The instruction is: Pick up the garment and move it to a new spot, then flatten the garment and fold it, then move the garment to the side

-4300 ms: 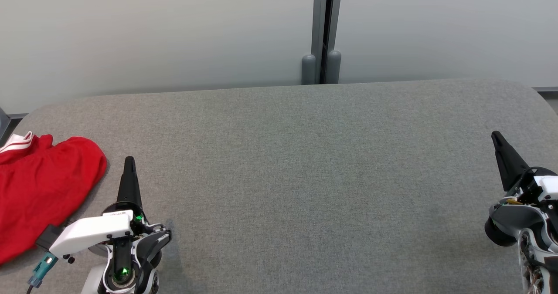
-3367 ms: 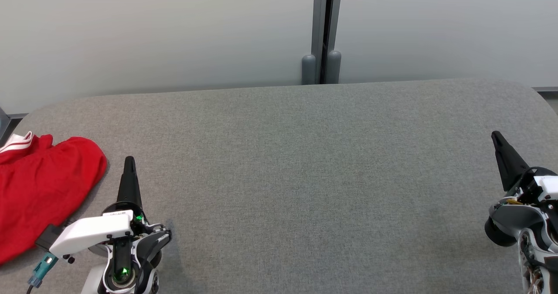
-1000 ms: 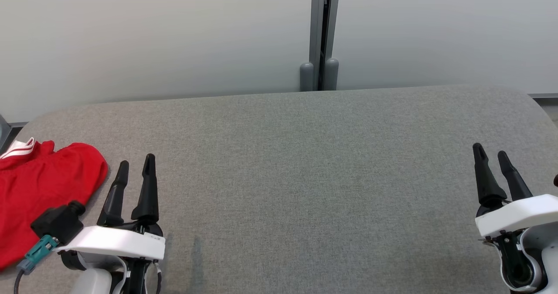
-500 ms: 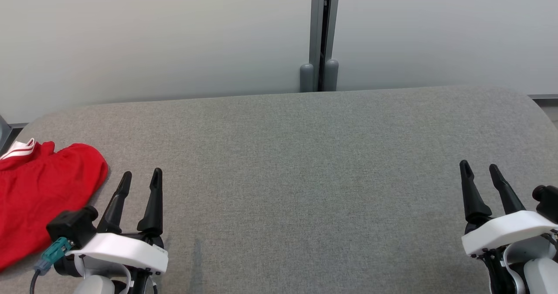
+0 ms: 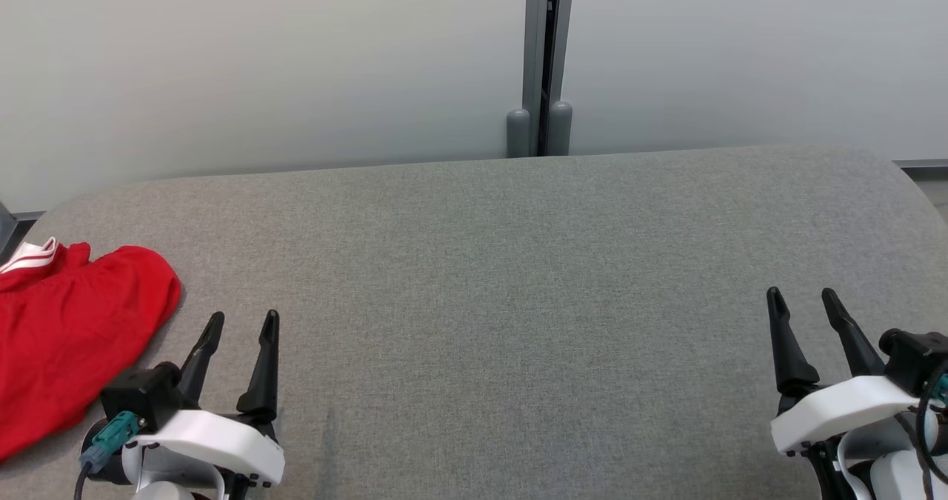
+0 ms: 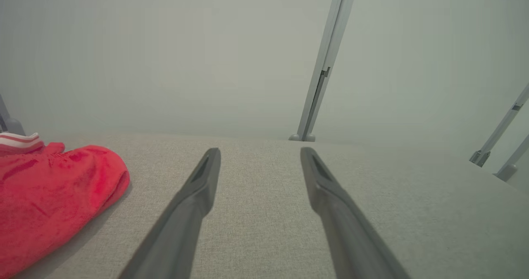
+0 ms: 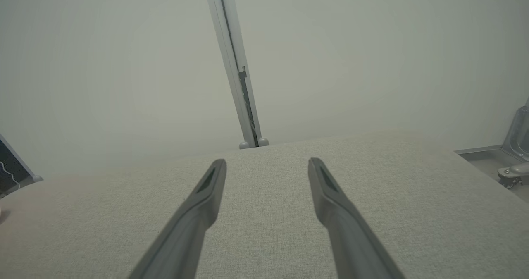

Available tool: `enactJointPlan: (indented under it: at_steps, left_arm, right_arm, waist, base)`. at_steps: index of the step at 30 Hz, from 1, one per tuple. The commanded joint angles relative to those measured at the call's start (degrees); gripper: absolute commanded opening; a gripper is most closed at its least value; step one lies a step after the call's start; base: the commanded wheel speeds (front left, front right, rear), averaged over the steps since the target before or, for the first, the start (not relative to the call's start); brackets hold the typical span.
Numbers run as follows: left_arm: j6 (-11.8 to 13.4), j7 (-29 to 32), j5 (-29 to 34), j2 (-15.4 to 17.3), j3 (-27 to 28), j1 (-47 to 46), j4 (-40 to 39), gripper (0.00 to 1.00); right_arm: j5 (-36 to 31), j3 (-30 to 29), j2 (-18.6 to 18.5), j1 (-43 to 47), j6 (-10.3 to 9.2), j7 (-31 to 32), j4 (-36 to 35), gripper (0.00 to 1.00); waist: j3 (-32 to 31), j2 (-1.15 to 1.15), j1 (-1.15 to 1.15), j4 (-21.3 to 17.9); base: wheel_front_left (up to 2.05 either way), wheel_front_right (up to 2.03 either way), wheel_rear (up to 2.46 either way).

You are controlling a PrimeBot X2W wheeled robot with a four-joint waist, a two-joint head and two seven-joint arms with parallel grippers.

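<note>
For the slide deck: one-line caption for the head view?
Left gripper and right gripper open over the grey fabric table; red garment crumpled at its left edge.

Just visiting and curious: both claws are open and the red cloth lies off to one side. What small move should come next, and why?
Probably swing the left gripper leftward over the red garment: it is the nearer one, open and empty, beside the cloth but apart from it, which lies bunched on the table.

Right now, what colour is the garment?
The garment is red with a white band, best in head view.
</note>
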Motion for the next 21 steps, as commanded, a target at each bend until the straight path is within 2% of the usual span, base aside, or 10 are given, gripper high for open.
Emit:
enactJointPlan:
  at_steps: [1,12,21]
  left_arm:
    - [0.3,0.0,1.2,0.5,0.1,0.3,-0.2,1.0]
    - [1.0,1.1,4.6,0.9,0.6,1.2,0.6,1.0]
    - [2.2,0.5,6.2,0.7,2.0,1.9,-0.4,1.0]
  right_arm:
    - [-1.2,0.2,-0.3,0.4,0.23,-0.9,-0.2,1.0]
    - [-6.3,0.5,0.5,1.6,0.25,-2.6,-0.4,1.0]
    - [-7.8,0.1,1.2,2.6,0.26,-3.9,-1.6,1.0]
  waist:
    - [0.0,0.0,0.0,0.0]
    - [-0.2,0.0,0.0,-0.1]
    - [-0.3,0.0,0.0,-0.1]
  base:
    - [0.0,0.0,0.0]
    - [0.0,0.0,0.0]
    - [0.0,0.0,0.0]
